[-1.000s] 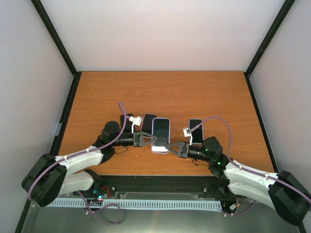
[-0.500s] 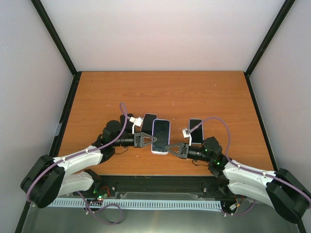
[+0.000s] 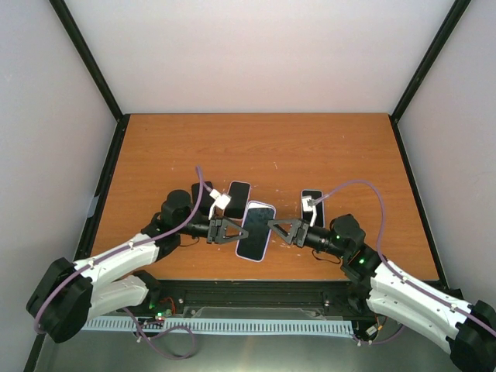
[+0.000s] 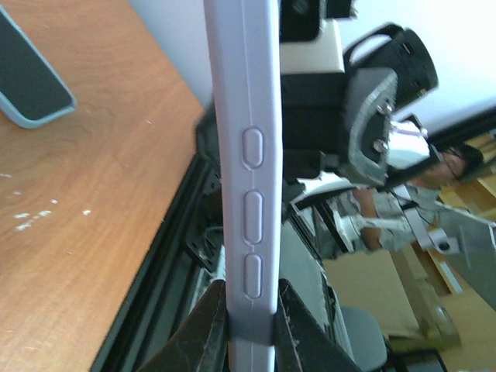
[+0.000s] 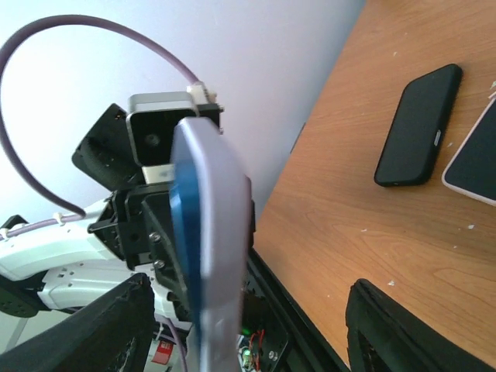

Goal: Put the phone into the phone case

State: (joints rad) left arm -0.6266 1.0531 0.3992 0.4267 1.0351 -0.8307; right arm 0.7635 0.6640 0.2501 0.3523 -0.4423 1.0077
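A lilac phone case point(image 3: 256, 230) hangs tilted above the table's near middle, a dark-screened phone point(image 3: 254, 234) set in its face. My left gripper point(image 3: 229, 230) is shut on the case's left edge. In the left wrist view both black fingers point(image 4: 208, 322) pinch the case's buttoned side point(image 4: 246, 155). My right gripper point(image 3: 277, 228) stands open just right of the case. In the right wrist view the case point(image 5: 221, 225), with the phone's blue rim point(image 5: 180, 232), sits between the wide-apart fingers point(image 5: 101, 329) and touches neither.
A black phone point(image 3: 238, 197) lies flat behind the held case, also in the right wrist view point(image 5: 418, 124). Another dark phone point(image 3: 313, 208) with a pale rim lies beside the right wrist. The table's near edge point(image 3: 256, 280) and a black rail run just below both grippers.
The case has swung toward the near edge in the left gripper. The right gripper has opened and let go of it.
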